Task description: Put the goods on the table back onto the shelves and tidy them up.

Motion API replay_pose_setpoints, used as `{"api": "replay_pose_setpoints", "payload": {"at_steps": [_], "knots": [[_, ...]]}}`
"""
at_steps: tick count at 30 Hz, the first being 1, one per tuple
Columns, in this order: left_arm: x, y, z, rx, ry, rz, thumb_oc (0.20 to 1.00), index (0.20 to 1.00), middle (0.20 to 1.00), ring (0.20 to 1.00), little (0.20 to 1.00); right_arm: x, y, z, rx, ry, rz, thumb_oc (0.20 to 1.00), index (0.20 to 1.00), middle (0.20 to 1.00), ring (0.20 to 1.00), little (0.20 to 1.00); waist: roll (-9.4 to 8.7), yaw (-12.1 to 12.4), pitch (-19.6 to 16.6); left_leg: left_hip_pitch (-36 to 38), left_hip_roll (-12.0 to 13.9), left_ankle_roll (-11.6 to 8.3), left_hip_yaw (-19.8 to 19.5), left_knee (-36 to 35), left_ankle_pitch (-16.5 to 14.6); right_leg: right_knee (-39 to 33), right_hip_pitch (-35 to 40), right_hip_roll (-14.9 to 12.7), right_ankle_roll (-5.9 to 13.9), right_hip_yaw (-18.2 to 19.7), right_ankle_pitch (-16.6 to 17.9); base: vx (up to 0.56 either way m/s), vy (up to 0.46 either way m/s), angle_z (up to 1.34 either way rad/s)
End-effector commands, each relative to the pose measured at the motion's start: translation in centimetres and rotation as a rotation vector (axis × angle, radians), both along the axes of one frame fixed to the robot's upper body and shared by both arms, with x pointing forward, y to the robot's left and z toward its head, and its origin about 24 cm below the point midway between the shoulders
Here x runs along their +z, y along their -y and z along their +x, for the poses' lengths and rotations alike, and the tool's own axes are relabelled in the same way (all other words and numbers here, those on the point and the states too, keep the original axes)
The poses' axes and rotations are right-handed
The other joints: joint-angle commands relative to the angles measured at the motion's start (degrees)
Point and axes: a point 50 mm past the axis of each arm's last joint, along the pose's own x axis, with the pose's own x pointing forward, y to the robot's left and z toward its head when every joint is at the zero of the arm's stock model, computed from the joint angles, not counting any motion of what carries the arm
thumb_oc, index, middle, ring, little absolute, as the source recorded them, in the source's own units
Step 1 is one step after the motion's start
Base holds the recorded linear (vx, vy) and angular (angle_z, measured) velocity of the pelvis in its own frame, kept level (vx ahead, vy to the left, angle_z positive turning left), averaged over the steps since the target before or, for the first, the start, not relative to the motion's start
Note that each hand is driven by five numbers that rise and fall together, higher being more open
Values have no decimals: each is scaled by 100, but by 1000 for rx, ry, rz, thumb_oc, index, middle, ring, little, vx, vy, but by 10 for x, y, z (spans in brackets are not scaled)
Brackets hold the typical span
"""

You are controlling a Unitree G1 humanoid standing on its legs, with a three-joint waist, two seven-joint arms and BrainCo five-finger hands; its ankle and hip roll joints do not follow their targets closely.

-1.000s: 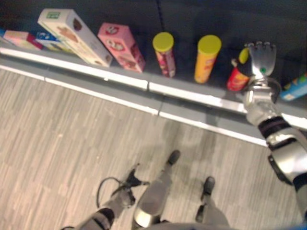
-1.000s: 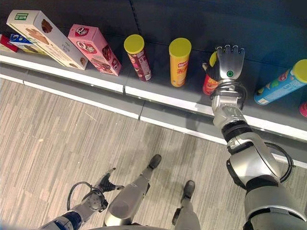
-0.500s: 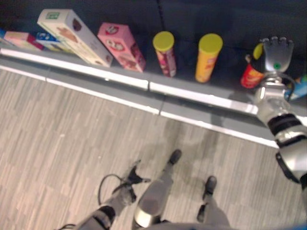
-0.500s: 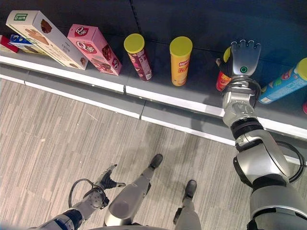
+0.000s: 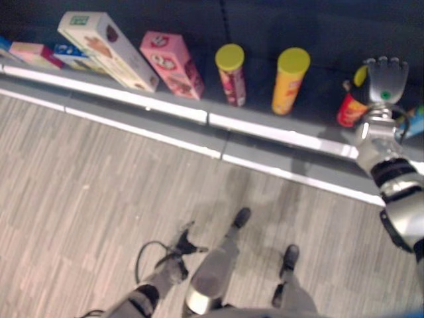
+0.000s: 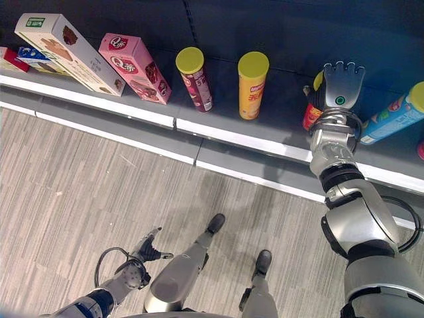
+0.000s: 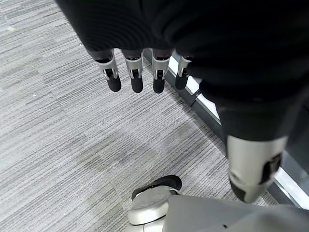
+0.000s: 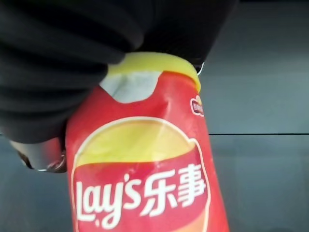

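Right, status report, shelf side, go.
Right robot hand shut on red chip can, can at the shelf between the yellow can and blue can. Left robot hand open, low over the floor. Nothing in the way.

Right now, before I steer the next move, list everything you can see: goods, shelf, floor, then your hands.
white box: 1, white with a green label, upright on the shelf, far left
small packs: a few, red and blue, behind the white box at the left end; count unclear
pink box: 1, pink, upright beside the white box
dark red can: 1, yellow lid, upright, mid shelf
yellow can: 1, yellow lid, upright, next to the dark red can
red can: 1, yellow lid, in the right hand at the shelf
blue can: 1, yellow lid, upright, far right
shelf: 1, dark grey, white front strip
floor: grey striped
left hand: open, low over the floor
right hand: shut on the red can
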Motion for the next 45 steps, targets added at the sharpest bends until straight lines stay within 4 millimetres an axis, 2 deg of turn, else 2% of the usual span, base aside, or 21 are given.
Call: {"api": "replay_pose_setpoints", "payload": {"at_steps": [1,2,4,5,6,8,11,19,33,39,45], "knots": [[-5,-5,-10,17,-30,10,1000,1000,1000,1000,1000,17,-5,4,24,26,-42,307,307,307,307,307,-82,-56,-305,-367,-69,11,-328,-346,-113,66,13,-324,21,233,-162,0,0,0],[-6,-6,-10,18,-33,11,1000,1000,1000,1000,1000,15,-6,4,27,16,-34,209,209,209,209,209,-81,-56,-305,-368,-67,10,-330,-357,-108,61,11,-324,22,227,-163,0,0,0],[-6,-5,-11,17,-36,10,1000,1000,1000,1000,1000,13,-5,5,26,9,-14,200,200,200,200,200,-86,-56,-309,-367,-68,8,-333,-365,-99,54,10,-329,24,223,-158,0,0,0],[-6,-6,-11,18,-35,11,1000,1000,1000,1000,1000,11,-5,5,26,6,5,1000,1000,1000,1000,1000,-90,-55,-316,-362,-65,9,-332,-390,-91,48,6,-326,26,230,-158,0,0,0],[-6,-5,-11,18,-35,11,1000,1000,1000,1000,1000,10,-4,5,24,8,11,1000,1000,1000,1000,1000,-89,-58,-319,-360,-63,10,-333,-390,-91,46,9,-328,26,229,-158,0,0,0],[-2,-10,0,46,-20,40,1000,1000,1000,1000,1000,-1,-21,9,71,-32,14,1000,1000,1000,1000,1000,-108,-157,-319,-346,-37,19,-279,-417,-100,53,-27,-315,28,284,-151,-2,15,0],[-9,-12,-13,42,-64,41,1000,1000,1000,1000,1000,0,-12,9,28,-46,7,1000,1000,1000,1000,1000,-126,-139,-387,-325,-43,16,-296,-472,-93,32,-23,-300,23,295,-147,12,-4,-6],[-11,-12,-16,48,-80,40,1000,1000,1000,1000,1000,0,-11,8,34,-31,29,1000,1000,1000,1000,1000,-167,-166,-451,-220,-8,11,-279,-540,-95,31,25,-278,18,321,-163,1,0,1],[-11,-15,-15,66,-92,50,1000,1000,1000,1000,1000,18,-23,7,95,49,27,1000,1000,1000,1000,1000,-239,-257,-560,-84,50,15,-242,-582,-123,38,92,-245,1,362,-187,0,0,-1],[-12,-19,-15,90,-105,59,1000,1000,1000,1000,1000,29,-34,3,164,111,35,1000,1000,1000,1000,1000,-332,-347,-651,31,96,25,-207,-612,-157,48,168,-219,-14,391,-214,-5,-1,-4],[-12,-25,-16,101,-121,73,1000,1000,1000,1000,1000,25,-41,5,208,62,63,1000,1000,1000,1000,1000,-455,-426,-719,148,165,20,-173,-643,-179,66,238,-187,-40,448,-228,-6,-4,-4]]}}
